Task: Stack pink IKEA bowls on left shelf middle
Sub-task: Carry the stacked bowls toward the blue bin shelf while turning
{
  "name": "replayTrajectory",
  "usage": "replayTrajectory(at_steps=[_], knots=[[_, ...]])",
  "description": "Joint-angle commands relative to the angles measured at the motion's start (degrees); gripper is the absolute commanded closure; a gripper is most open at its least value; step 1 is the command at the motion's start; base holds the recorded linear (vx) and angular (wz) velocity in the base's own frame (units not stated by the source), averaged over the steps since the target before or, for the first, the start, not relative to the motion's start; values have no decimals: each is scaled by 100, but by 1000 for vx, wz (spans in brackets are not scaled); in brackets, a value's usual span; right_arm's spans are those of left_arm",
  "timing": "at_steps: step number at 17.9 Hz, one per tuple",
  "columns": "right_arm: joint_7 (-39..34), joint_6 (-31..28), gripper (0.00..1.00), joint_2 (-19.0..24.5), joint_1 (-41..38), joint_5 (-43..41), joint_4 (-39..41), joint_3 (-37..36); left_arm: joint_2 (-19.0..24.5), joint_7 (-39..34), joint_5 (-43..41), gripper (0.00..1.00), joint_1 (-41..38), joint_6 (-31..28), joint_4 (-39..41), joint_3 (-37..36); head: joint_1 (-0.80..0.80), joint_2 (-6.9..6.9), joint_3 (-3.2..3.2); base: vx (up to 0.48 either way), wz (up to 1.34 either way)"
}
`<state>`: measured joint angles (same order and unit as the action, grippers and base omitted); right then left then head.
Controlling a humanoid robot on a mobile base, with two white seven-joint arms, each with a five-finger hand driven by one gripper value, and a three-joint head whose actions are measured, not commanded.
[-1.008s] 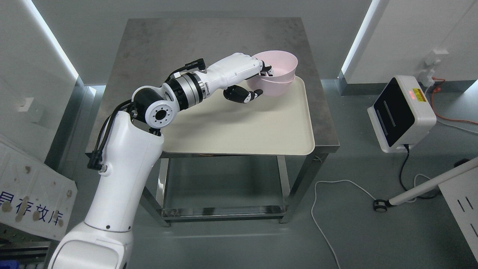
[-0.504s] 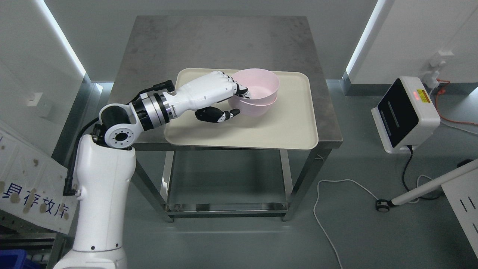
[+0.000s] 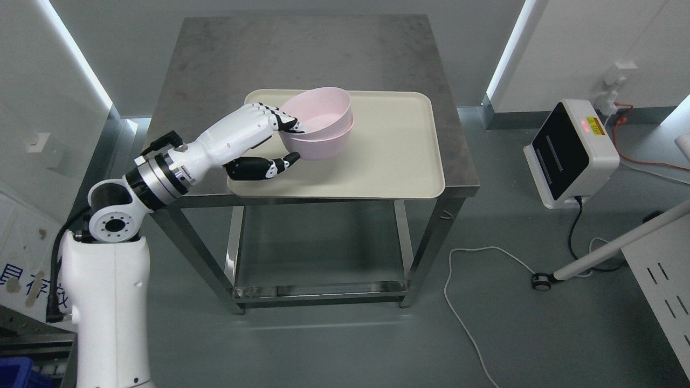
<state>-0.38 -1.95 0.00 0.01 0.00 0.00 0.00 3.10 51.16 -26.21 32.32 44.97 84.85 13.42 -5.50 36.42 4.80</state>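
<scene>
Two pink bowls (image 3: 319,123), nested one inside the other, were held by the left hand (image 3: 257,141) above the left part of a cream tray (image 3: 388,156). The stack sat at the hand's outer end, to the right of the palm and tipped a little toward the camera, so that the inside of the upper bowl showed. Four white fingers (image 3: 269,114) with dark tips curled over the near-left rim and reached into the upper bowl, while the dark thumb (image 3: 267,167) lay under the lower bowl's left side; the hand was closed on the stack, pinching the wall between fingers and thumb. Whether the lower bowl's base touched the tray or hung just clear of it could not be told.

The left arm came in from the lower left, its white forearm slanting up and right across the front-left corner of the steel desk (image 3: 302,54). The tray lay on the front half of the desk, its front edge close to the desk's front edge; the back half of the desk was bare grey metal.

On the floor to the right stood a white box with a black panel (image 3: 571,151), well apart from the desk, and a white cable (image 3: 474,258) trailed across the floor.
</scene>
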Motion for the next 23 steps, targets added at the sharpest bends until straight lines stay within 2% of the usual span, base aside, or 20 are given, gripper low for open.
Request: replayTrajectory(at_steps=[1, 13, 18, 23], knots=[[3, -7, 0, -100, -168, 0, 193, -62, 385, -1, 503, 99, -367, 3, 304, 1012, 0, 0, 0, -95, -92], [3, -7, 0, -100, -168, 0, 193, -62, 429, -18, 503, 99, -789, 3, 365, 1541, 0, 0, 0, -157, 90], [3, 2, 0, -100, -168, 0, 193, -62, 367, -27, 529, 99, -824, 3, 339, 1558, 0, 0, 0, -296, 94], [3, 2, 0, -100, -168, 0, 193, -62, 332, -27, 1083, 98, -1113, 3, 426, 1270, 0, 0, 0, -368, 252]])
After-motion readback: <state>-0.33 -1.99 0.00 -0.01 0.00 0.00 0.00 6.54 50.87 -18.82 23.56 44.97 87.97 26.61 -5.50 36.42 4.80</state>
